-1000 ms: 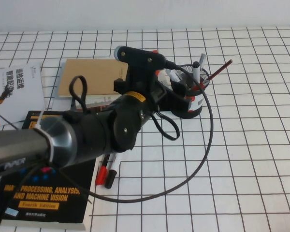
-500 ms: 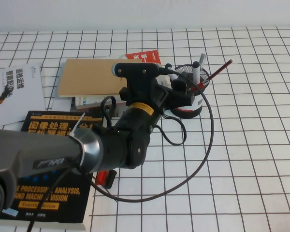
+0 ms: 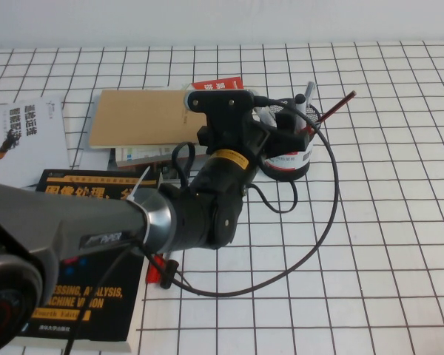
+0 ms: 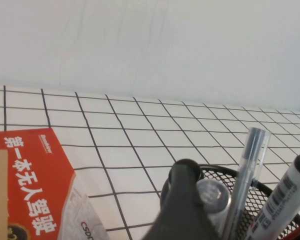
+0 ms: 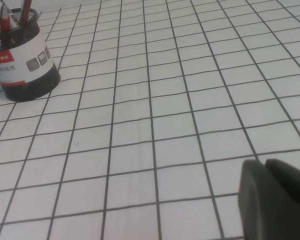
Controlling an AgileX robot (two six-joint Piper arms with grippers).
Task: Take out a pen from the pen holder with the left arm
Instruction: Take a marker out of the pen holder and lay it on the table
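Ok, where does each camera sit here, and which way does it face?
High view: raised on the robot's side, angled down at the table; shows the left arm, its left gripper at the pen holder.
Left wrist view: on the left wrist, looking over the pen holder's rim toward the wall; part of the left gripper shows.
Right wrist view: on the right wrist, low over the table, facing the distant pen holder; the shut right gripper shows.
Shared: all three see the pen holder.

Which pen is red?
The thin red pen leaning out of the pen holder; the marker is white. Left end effector is at the holder; right end effector sits away.
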